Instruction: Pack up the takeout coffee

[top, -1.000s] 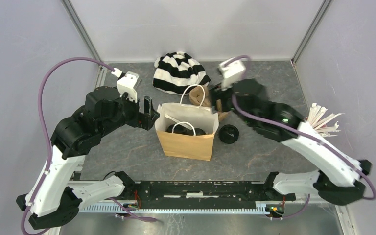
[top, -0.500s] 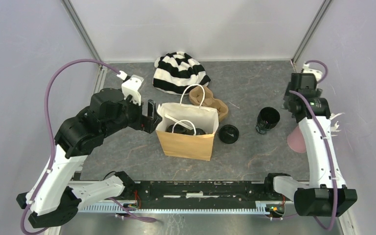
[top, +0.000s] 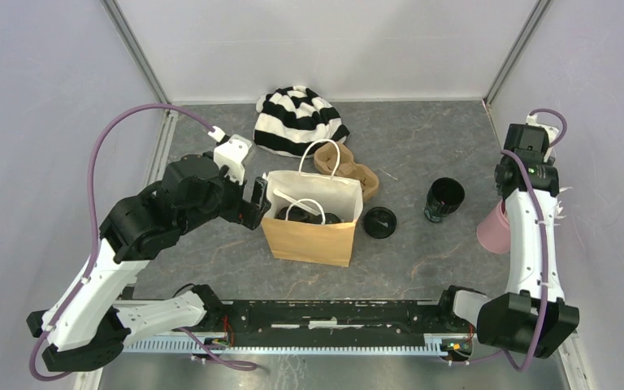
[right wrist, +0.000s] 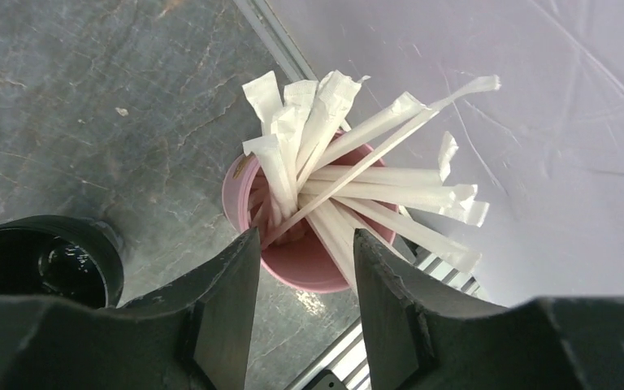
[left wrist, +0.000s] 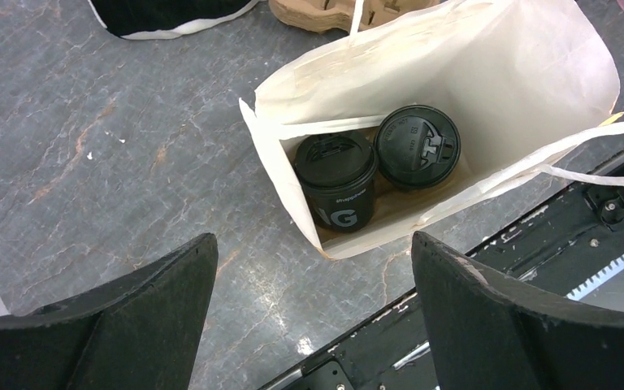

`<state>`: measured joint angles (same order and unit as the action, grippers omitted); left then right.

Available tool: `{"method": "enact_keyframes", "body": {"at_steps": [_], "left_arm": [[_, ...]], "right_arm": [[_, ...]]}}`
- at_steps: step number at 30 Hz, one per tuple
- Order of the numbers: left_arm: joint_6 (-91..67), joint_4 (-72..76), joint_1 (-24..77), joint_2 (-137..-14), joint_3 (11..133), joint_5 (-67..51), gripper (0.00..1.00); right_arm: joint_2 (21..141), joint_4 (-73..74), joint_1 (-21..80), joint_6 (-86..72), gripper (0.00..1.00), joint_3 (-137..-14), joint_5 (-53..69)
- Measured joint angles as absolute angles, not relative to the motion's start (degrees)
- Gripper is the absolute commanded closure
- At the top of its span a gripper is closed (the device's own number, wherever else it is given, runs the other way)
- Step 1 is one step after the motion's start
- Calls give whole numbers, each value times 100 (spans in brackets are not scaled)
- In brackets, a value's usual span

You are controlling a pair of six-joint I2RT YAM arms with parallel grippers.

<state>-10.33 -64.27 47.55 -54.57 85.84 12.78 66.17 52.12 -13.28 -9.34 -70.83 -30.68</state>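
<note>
Two lidded black coffee cups (left wrist: pixel 337 183) stand side by side inside the brown paper bag (top: pixel 309 236). The left gripper (left wrist: pixel 313 244) hovers just beside the bag, jaws wide apart. The right gripper (right wrist: pixel 306 236), jaws partly apart, hangs above the pink cup (right wrist: pixel 305 272) of wrapped sticks.

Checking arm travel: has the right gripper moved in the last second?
Yes. The right gripper swung right, from the far side of the brown paper bag to above the pink cup.
</note>
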Motion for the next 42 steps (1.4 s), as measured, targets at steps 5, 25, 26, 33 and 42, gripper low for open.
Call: {"method": "enact_keyframes", "body": {"at_steps": [5, 25, 26, 33, 42], "left_arm": [[-1028, -6425, 4770, -5454, 8584, 1352, 5], [-1028, -6427, 4772, -5459, 8510, 1476, 9], [-1028, -6427, 4772, -5459, 8510, 1494, 9], [-1028, -6427, 4772, -5459, 8510, 1509, 10], [-1028, -6429, 4772, -5459, 8510, 1590, 11]], "right_arm": [[6834, 5002, -1450, -735, 58, -6864, -2853], [7137, 4289, -1514, -436, 68, -6475, -2703], [7148, 4268, -1514, -432, 68, -6475, -2705], [7266, 4147, -1540, -401, 71, -6475, -2727], [7282, 4053, -1590, -349, 77, -6333, -2825]]}}
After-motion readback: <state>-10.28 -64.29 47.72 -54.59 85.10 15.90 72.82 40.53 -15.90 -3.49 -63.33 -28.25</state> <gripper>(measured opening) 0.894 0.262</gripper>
